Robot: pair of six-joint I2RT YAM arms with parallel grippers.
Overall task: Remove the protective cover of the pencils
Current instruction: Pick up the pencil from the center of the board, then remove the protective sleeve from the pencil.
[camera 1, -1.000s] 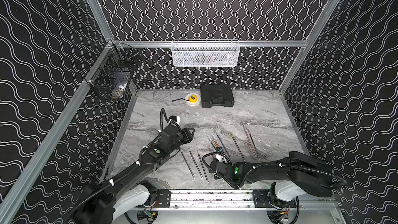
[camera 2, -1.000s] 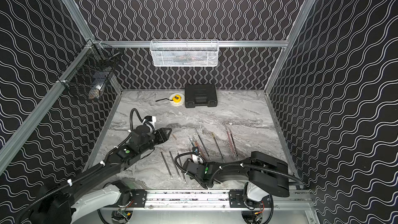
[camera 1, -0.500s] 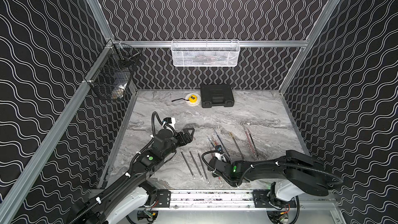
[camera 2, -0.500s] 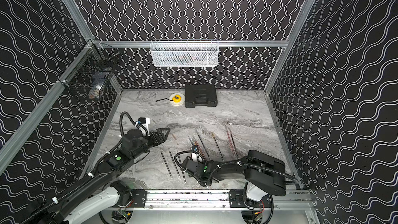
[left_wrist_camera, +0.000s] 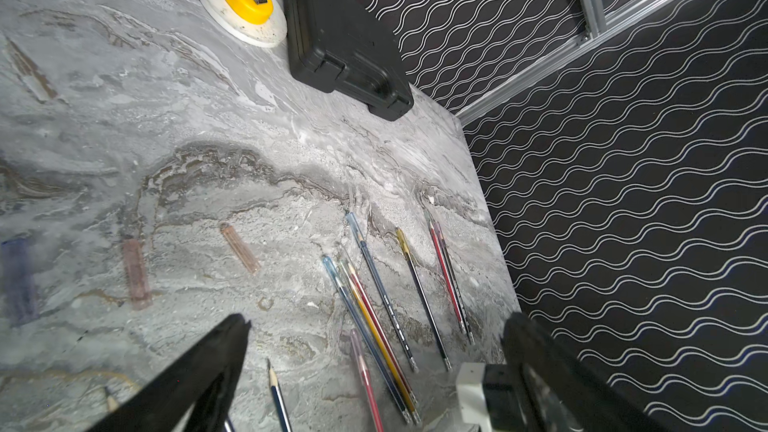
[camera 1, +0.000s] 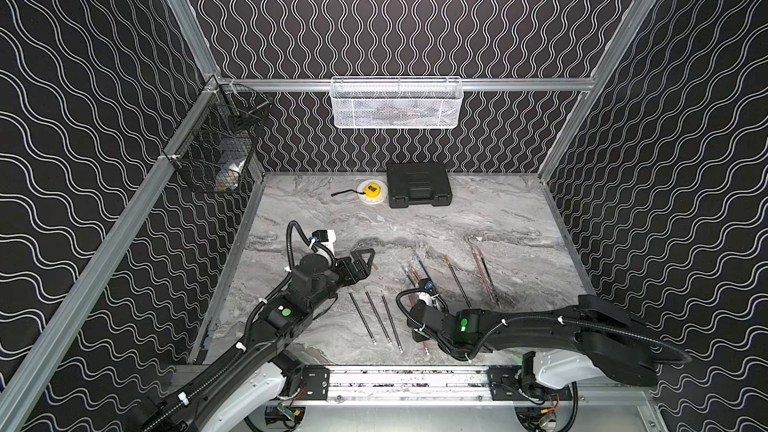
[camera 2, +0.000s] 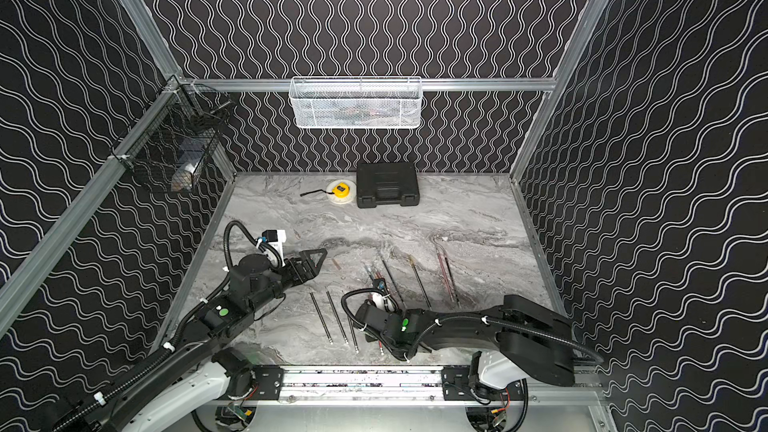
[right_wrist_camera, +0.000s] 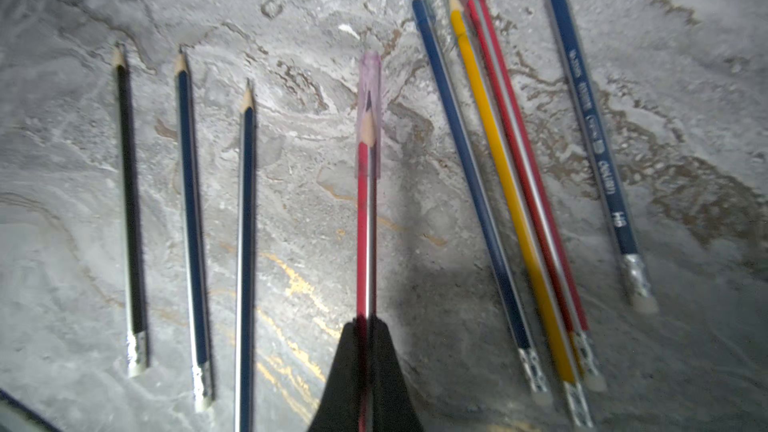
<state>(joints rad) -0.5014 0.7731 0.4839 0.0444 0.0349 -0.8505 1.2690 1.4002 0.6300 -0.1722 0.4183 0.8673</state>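
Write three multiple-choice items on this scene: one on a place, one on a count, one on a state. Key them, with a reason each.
1. The yellow tape measure lies: A) on a shelf B) beside the black case C) among the pencils
2. Uncapped pencils in a row beside the held red pencil: A) one B) six C) three
3. The right gripper is: A) shut on the red pencil B) open C) shut on an eraser

B: it sits by the case at the table's back. C: three bare tips show. A: its fingers clamp the shaft.
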